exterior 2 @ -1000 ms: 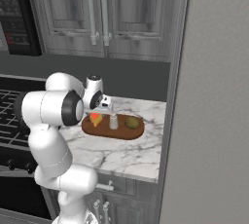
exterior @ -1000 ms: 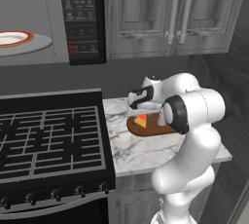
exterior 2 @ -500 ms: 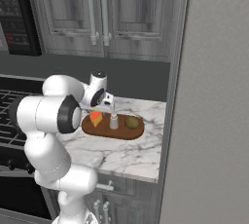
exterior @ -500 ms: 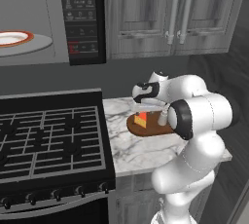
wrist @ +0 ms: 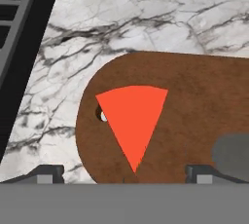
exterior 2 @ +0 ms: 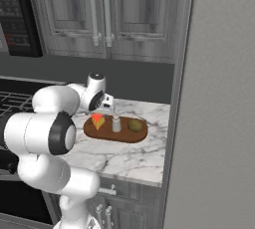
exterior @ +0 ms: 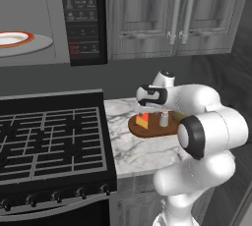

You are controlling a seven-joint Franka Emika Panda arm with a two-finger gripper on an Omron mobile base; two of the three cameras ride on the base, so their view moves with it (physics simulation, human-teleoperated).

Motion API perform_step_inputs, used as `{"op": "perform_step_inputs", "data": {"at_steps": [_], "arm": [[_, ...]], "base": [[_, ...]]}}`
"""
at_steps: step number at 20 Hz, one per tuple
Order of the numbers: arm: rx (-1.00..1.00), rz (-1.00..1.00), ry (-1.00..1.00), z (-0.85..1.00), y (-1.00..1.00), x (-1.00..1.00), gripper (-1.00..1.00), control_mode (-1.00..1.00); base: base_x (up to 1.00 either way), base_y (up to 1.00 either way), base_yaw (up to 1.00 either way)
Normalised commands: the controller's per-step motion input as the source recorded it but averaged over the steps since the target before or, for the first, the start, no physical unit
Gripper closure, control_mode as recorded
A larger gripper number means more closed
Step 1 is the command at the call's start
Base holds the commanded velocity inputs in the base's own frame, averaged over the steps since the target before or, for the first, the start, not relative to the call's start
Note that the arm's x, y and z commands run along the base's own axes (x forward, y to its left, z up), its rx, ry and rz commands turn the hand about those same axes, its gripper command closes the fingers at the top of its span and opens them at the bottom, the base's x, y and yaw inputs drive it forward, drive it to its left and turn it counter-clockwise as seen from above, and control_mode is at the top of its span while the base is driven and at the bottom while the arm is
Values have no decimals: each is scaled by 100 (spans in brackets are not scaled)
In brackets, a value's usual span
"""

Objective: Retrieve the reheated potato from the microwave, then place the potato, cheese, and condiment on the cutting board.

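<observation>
The cutting board (exterior 2: 139, 134) lies on the marble counter (exterior 2: 124, 156). On it stand the cheese (exterior 2: 98, 120), the condiment (exterior 2: 116, 123) and the potato (exterior 2: 135, 125), from left to right. My gripper (exterior 2: 107, 107) hangs open just above the cheese, nothing between its fingers. In the hand view the cheese's red top (wrist: 133, 121) sits on the board (wrist: 194, 96), between the two fingertips (wrist: 46, 172), and the condiment (wrist: 233, 155) is a grey blur at the right. From the left, the cheese (exterior: 142, 120) and condiment (exterior: 164, 119) show under the hand; the arm hides part of the potato. The microwave (exterior: 83, 18) hangs up left.
A white plate with an orange-red rim (exterior: 15, 38) sits inside the microwave. The black gas stove (exterior: 49, 141) borders the counter on the left. Grey wall cabinets (exterior 2: 99, 14) hang above the counter, and a tall grey panel (exterior 2: 214, 98) closes its right end.
The hand has lifted slightly off the cheese and its jaws have spread a little wider. The elbow has swung out and down. The cheese stays on the board.
</observation>
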Motion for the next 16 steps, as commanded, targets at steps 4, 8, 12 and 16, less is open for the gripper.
{"op": "perform_step_inputs", "data": {"at_steps": [4, 8, 12, 16], "arm": [[0, 0, -1, 23, -3, -50, -100, -100], [0, 0, 0, 27, -7, -66, -100, -100], [0, -1, 0, 33, -7, -63, -100, -100], [0, 0, -1, 25, -8, -74, -100, -100]], "base": [[0, 0, 0], [0, 0, 0], [0, 0, 0], [0, 0, 0]]}}
